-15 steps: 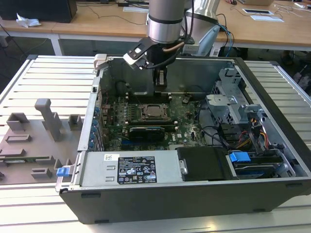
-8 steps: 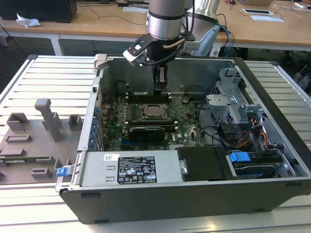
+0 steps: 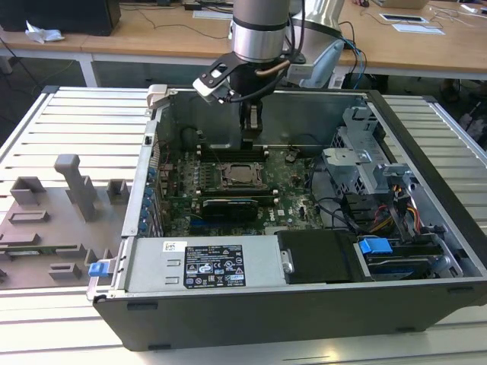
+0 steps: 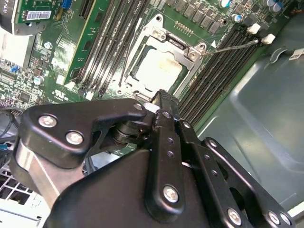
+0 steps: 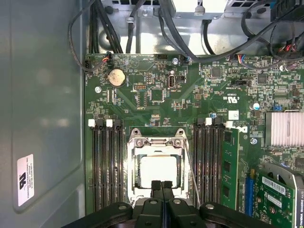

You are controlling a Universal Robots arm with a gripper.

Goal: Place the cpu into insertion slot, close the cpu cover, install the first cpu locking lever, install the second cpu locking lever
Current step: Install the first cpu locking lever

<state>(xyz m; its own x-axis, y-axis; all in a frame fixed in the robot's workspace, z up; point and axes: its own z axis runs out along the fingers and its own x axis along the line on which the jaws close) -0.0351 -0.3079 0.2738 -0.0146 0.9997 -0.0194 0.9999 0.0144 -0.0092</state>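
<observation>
**Exterior view: cpu seated, cover down, gripper at the slot**

On the exterior view's left, a grey fixture (image 3: 53,217) lies outside the case (image 3: 141,190). Mid-case, the slot (image 3: 227,170) on the green board holds the cpu (image 5: 158,170), lying flat. The cover (image 5: 134,168) is down around it, with the chip's top showing through the window. Judged closed, but not yet clamping the chip.

Over one edge of the slot hangs the gripper (image 5: 161,186), fingertips pressed together and holding nothing. Both wrist views put the tips just beside the cover frame; contact cannot be told. Judgement: tips held together make a narrow pusher, suited to a wire rather than a grasp.

A thin wire lever (image 4: 232,46) angles away from the slot's side, apparently unlatched. On the exterior view's right the drive cage (image 3: 365,163) stands well apart.
</observation>
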